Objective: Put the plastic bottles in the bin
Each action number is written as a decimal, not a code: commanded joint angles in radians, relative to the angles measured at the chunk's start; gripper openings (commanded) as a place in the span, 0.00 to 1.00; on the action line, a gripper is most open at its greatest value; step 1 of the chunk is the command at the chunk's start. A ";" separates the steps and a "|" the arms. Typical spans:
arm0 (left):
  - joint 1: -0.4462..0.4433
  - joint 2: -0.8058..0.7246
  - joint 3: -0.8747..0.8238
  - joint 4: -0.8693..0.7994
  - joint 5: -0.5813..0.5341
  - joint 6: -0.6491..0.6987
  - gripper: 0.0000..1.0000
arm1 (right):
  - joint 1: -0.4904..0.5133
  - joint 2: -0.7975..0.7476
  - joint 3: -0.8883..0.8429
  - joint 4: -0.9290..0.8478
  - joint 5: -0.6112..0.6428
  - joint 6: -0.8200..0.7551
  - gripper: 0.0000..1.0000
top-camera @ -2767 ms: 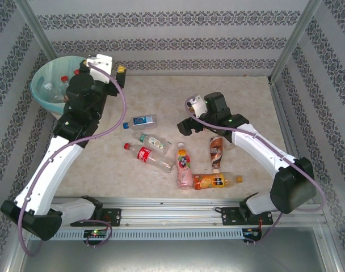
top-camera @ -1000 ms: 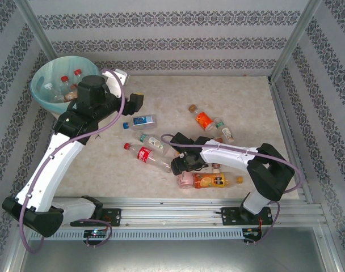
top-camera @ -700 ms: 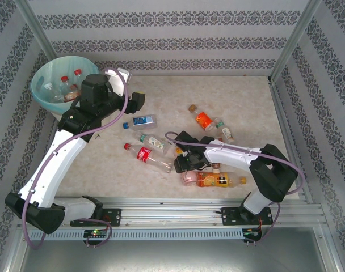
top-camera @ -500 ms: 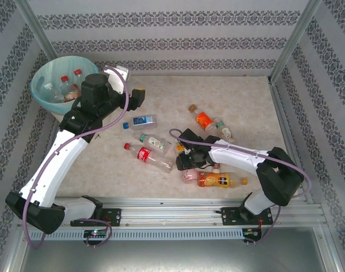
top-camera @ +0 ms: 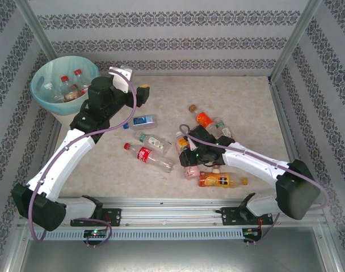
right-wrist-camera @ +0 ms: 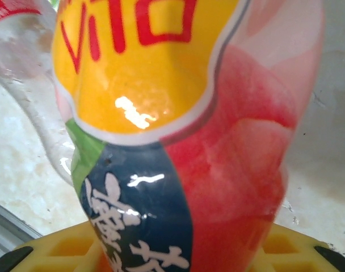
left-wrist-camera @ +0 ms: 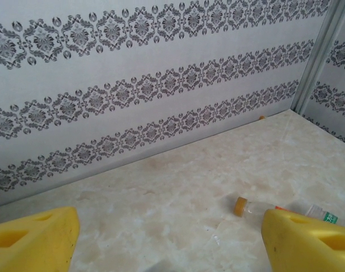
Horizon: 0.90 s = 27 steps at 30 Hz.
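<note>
One pink bottle [top-camera: 183, 145] has tipped upward, clamped in right pincer [top-camera: 189, 160]; left pincer [left-wrist-camera: 169, 235] gapes.

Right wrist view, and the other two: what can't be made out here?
Right wrist: the pink bottle is cut by the frame edges, both ends unseen; whether the right gripper grips it is unclear.
Left wrist: the orange-capped bottle is partly behind a finger of the left gripper, body hidden.
Top external: bottles inside the bin are too small to count reliably.

We see a beige marbled surface [top-camera: 240, 96] enclosed by white walls [top-camera: 172, 34] banded with grey damask ornament.
</note>
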 commanded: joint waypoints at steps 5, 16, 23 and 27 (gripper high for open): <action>-0.012 0.040 0.145 -0.071 0.083 -0.059 0.84 | -0.027 -0.129 0.065 -0.031 0.021 -0.063 0.42; -0.011 0.119 0.326 -0.215 0.318 -0.194 0.84 | -0.040 -0.223 0.223 -0.004 0.009 -0.171 0.41; -0.011 0.157 0.362 -0.229 0.562 -0.327 0.83 | -0.039 -0.242 0.276 0.096 -0.013 -0.217 0.40; -0.011 0.164 0.333 -0.190 0.664 -0.407 0.82 | -0.036 -0.231 0.309 0.134 -0.031 -0.229 0.41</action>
